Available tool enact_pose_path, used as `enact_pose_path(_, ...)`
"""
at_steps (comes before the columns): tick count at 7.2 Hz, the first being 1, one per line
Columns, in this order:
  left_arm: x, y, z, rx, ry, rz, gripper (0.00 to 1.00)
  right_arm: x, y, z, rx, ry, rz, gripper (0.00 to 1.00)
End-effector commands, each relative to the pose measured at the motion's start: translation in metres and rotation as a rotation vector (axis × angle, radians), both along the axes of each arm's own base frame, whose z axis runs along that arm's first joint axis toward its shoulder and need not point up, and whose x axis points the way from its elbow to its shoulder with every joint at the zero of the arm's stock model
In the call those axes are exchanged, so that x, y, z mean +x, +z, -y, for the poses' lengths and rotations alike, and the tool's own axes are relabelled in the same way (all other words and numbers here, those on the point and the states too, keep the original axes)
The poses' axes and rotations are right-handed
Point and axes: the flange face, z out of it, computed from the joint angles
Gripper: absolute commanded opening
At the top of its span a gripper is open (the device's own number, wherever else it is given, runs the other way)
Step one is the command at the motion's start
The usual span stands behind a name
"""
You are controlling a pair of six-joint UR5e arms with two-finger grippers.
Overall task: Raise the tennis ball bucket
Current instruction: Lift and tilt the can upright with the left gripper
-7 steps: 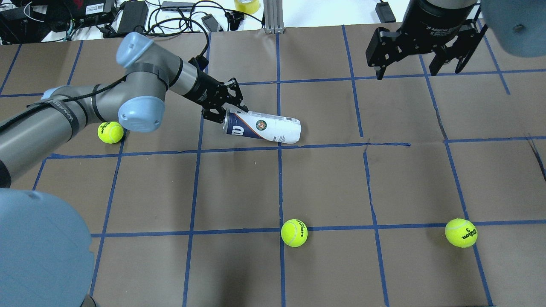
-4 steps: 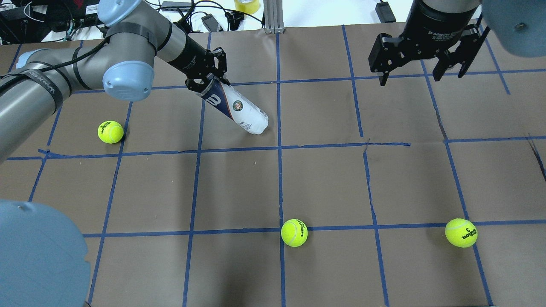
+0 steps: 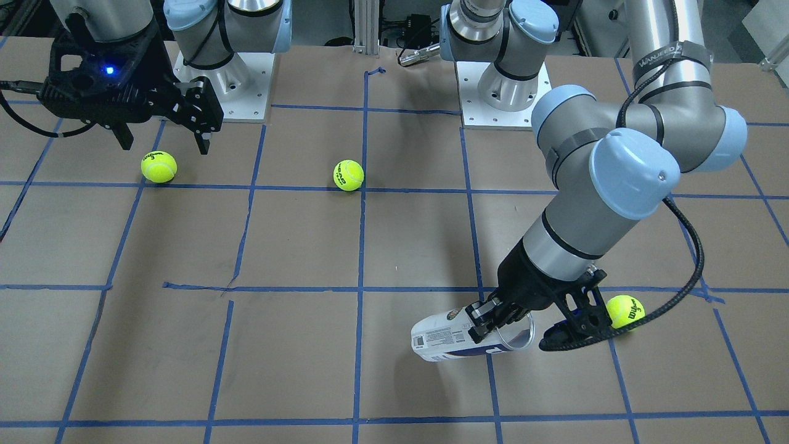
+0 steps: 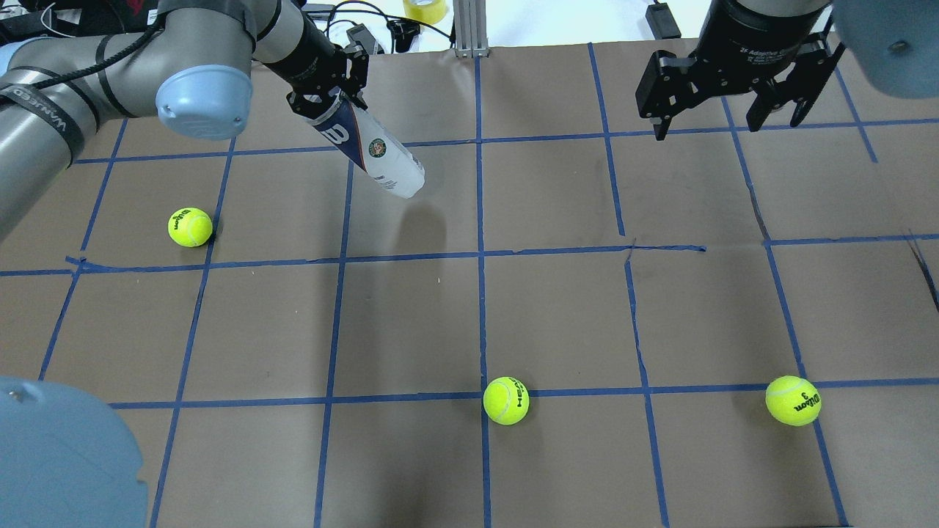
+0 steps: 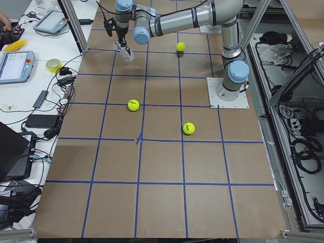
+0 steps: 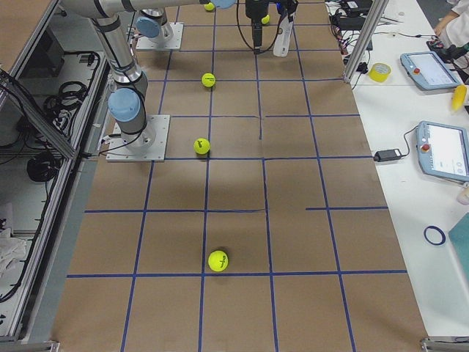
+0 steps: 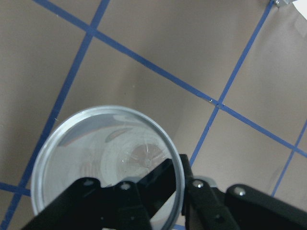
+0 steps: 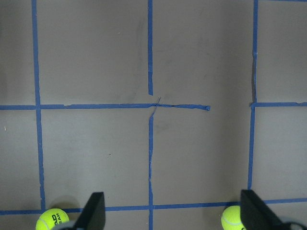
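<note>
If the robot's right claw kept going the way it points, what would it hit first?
Most likely the bare brown table: the right gripper points straight down at it, fingers spread. A tennis ball lies close beside one finger; depth is unclear, so it might clip that.

1. The table point(image 4: 557, 315) is covered in brown paper and is divided into squares by blue tape lines point(image 4: 411, 256).
2. From overhead, three tennis balls are seen on it: first ball point(image 4: 190, 226) at 9 o'clock, second ball point(image 4: 505, 400) at 6 o'clock, third ball point(image 4: 793, 400) at 4 o'clock.
</note>
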Motion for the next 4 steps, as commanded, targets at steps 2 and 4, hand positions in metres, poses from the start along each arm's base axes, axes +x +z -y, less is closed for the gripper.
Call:
enact_pose_path(2,-0.040,-0.009,-0.008,-0.094,-0.316,0.222,0.00,0.000,-0.001,-0.001,0.010,0.001,0.000,1.00)
enact_pose_path(4,-0.067,-0.022,-0.021,-0.083,-0.361,0.219,0.00,0.000,-0.001,-0.001,0.011,0.000,0.000,1.00)
